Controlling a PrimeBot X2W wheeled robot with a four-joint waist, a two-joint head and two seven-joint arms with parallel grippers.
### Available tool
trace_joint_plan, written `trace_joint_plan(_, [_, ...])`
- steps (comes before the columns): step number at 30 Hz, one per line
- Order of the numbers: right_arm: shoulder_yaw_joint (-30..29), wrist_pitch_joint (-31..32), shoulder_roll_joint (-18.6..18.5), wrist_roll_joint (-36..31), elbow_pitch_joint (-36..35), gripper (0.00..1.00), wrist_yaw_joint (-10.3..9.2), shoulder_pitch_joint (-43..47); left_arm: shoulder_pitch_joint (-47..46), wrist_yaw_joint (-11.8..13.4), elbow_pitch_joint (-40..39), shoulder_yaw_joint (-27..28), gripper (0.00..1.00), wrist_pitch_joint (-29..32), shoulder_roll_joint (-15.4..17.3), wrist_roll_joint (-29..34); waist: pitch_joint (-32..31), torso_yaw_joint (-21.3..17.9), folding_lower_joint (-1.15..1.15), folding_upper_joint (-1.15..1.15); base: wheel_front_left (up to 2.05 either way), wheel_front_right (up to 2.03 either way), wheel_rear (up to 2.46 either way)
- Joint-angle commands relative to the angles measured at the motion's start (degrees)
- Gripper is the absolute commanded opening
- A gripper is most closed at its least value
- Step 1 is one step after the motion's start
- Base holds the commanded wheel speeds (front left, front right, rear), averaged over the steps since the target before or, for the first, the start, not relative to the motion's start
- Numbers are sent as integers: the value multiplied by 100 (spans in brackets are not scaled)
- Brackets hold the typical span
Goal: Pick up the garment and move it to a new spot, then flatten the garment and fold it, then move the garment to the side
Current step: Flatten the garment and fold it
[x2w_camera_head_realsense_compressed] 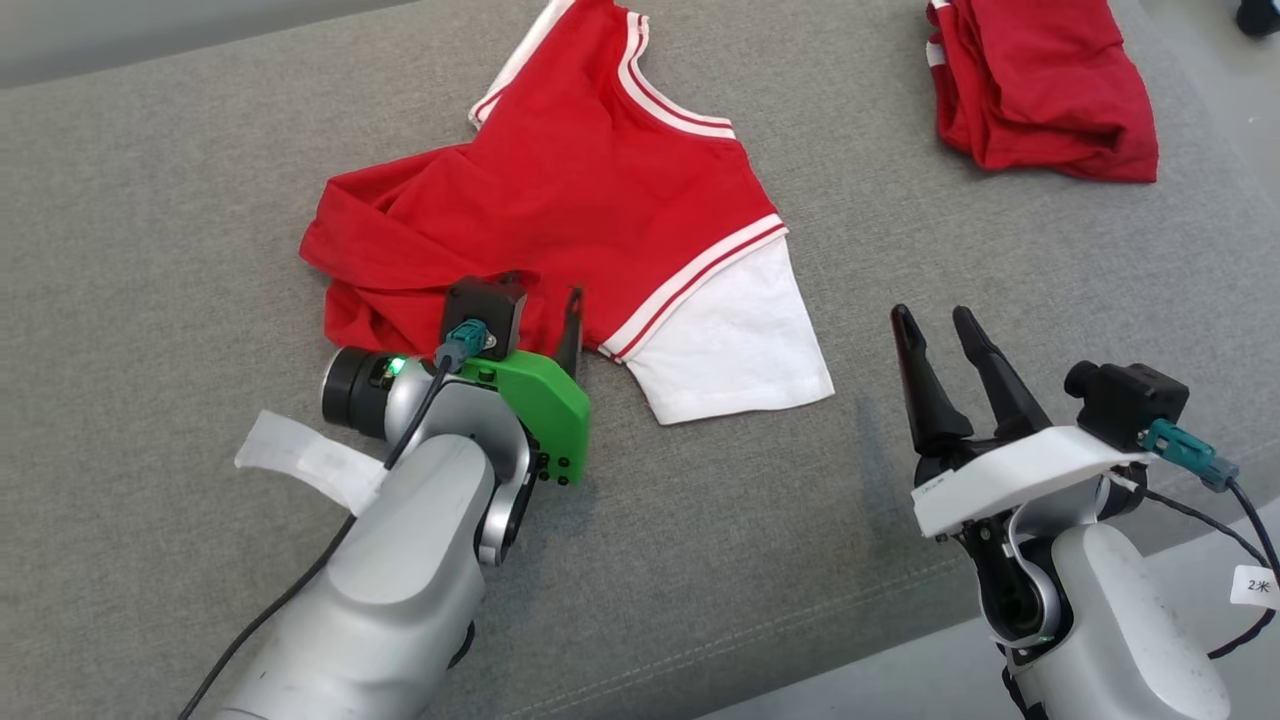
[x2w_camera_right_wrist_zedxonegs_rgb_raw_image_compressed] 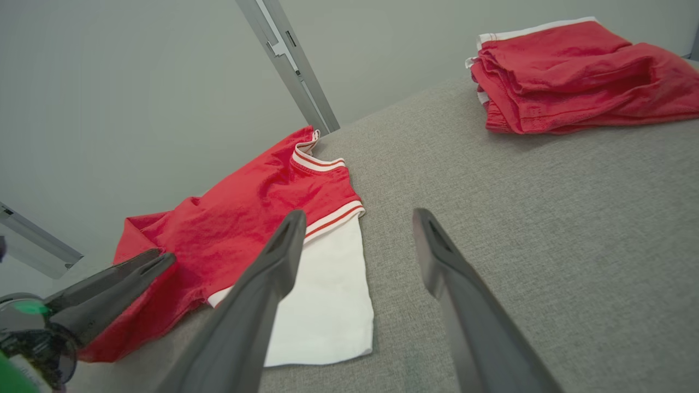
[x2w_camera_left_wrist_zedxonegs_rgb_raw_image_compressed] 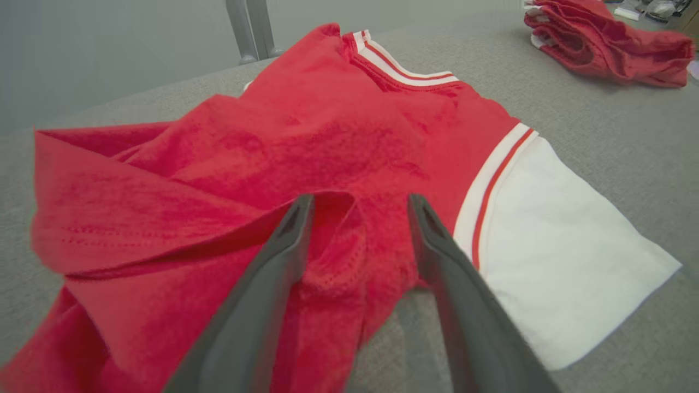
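Garment (x2w_camera_head_realsense_compressed: 600,190): lies rumpled on the grey cushion (x2w_camera_head_realsense_compressed: 150,250), left of centre, collar at the far end, white sleeve (x2w_camera_head_realsense_compressed: 740,340) flat toward the right. Left gripper (x2w_camera_left_wrist_zedxonegs_rgb_raw_image_compressed: 360,202): sits at the near red hem, fingers spread, a raised fold of fabric between them. Right gripper (x2w_camera_head_realsense_compressed: 932,315): hovers near right over bare cushion, fingers apart, holding nothing. Folded red pile (x2w_camera_head_realsense_compressed: 1040,90): rests far right.

In your head view, the left hand (x2w_camera_head_realsense_compressed: 540,305) shows one finger (x2w_camera_head_realsense_compressed: 572,328). Its wrist camera (x2w_camera_head_realsense_compressed: 483,318) and green mount (x2w_camera_head_realsense_compressed: 540,400) cover the other, and also the garment (x2w_camera_head_realsense_compressed: 560,190) hem toward the counter (x2w_camera_head_realsense_compressed: 150,200)'s near edge. The picture's top edge cuts off the garment's far end and the folded red pile (x2w_camera_head_realsense_compressed: 1040,90) at the counter's far right corner. In the left wrist view, small items (x2w_camera_left_wrist_zedxonegs_rgb_raw_image_compressed: 650,8) beyond that pile are too blurred to name.
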Motion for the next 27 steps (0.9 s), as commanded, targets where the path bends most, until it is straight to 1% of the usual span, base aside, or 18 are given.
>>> trace_joint_plan(1, [-16, -33, -14, -16, 6, 100, 0, -11, -54, -33, -1, -14, 100, -59, 1, 40, -67, 111, 0, 0, 0, 0, 0])
trace_joint_plan(6, [-42, -3, -51, -39, 18, 100, 0, 53, 97, -26, -375, -164, 100, -249, -50, 101, -219, 382, 0, 0, 0, 0, 0])
trace_joint_plan(8, [-36, 12, -50, -37, 15, 100, 0, 81, 249, 19, -606, -212, 100, -243, 25, 122, -283, 485, 0, 0, 0, 0, 0])
trace_joint_plan(12, [-45, 39, -55, -56, 11, 100, 0, 151, 646, 194, -1178, -240, 100, -71, 351, 126, -390, 680, 0, 0, 0, 0, 0])
trace_joint_plan(17, [-37, 79, -45, -86, -7, 100, 0, 175, 1201, 598, -1843, -187, 100, 344, 860, 151, -447, 827, 0, 0, 0, 0, 0])
trace_joint_plan(19, [-31, 92, -40, -90, -21, 100, 0, 180, 1351, 698, -2089, -171, 100, 483, 1028, 153, -444, 851, 0, 0, 0, 0, 0])
trace_joint_plan(22, [-12, 118, -37, -93, -38, 100, 0, 172, 1504, 794, -2369, -197, 100, 651, 1208, 198, -433, 851, 0, 0, 0, 0, 0])
trace_joint_plan(27, [30, 131, -50, -83, -48, 100, 0, 127, 1447, 800, -2632, -272, 100, 772, 1291, 235, -390, 754, 0, 0, 0, 0, 0])
